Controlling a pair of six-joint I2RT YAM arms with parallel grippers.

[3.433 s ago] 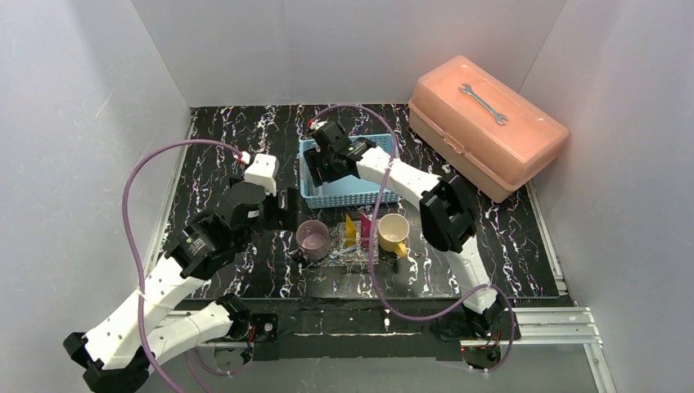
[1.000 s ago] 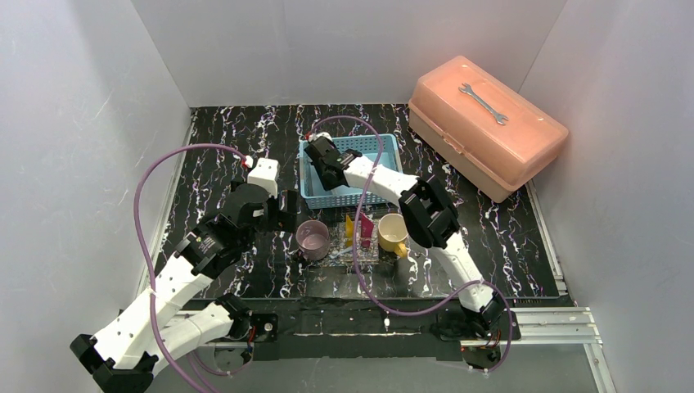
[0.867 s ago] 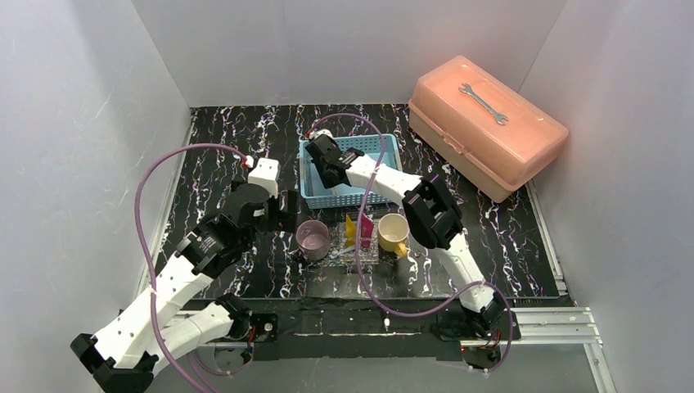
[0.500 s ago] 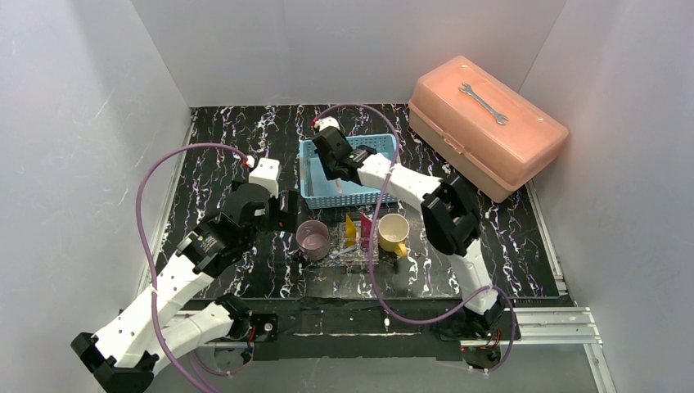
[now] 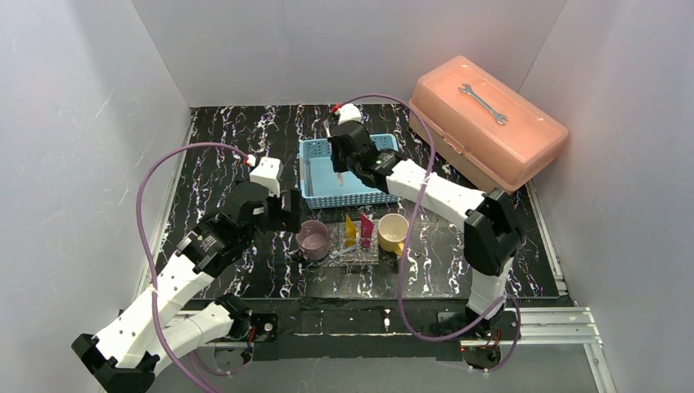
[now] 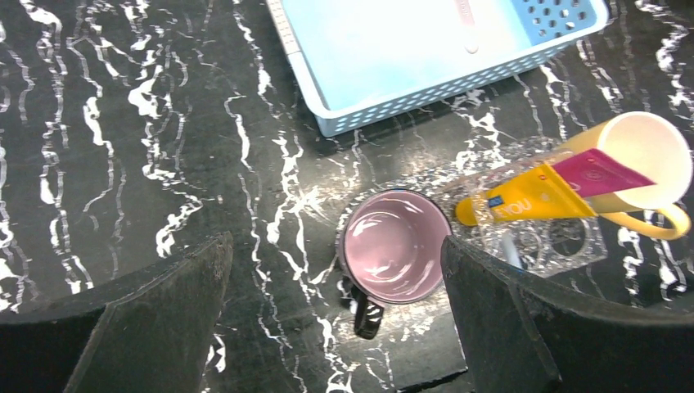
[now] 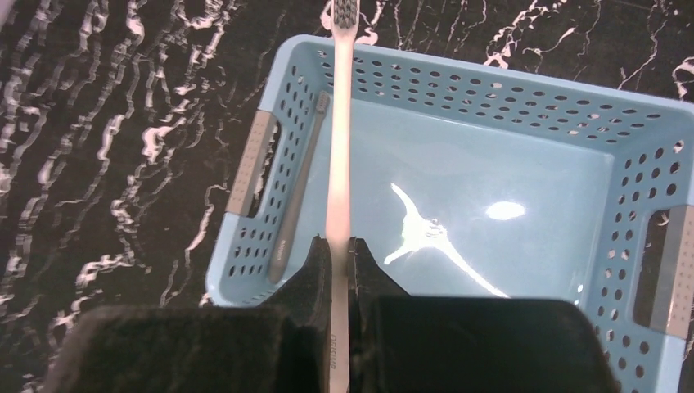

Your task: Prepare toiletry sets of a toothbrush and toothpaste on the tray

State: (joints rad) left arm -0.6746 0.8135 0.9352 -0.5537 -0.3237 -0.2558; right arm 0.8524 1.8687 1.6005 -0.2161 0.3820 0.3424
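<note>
Toothbrush (image 7: 338, 123) sits clenched in the right gripper (image 7: 338, 246) over the blue mesh basket (image 7: 491, 90); its handle lettering is illegible. Yellow tube (image 6: 524, 199) reads "YOU"; left gripper (image 6: 334, 241) gapes, empty.

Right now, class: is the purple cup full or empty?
Empty: looking down into the purple cup, the left wrist view shows only its bare bottom.

setting — boxed-in work bay, seen from above

back wall (image 5: 344, 49), left wall (image 5: 74, 147) and right wall (image 5: 622, 164) are bare matte white and meet in straight corners. the tabletop (image 5: 221, 139) is black with white and faint violet marble veining — slightly glossy in the wrist views. a silver aluminium rail (image 5: 556, 323) runs along the near right edge. the light is soft and even, with faint shadows.
</note>
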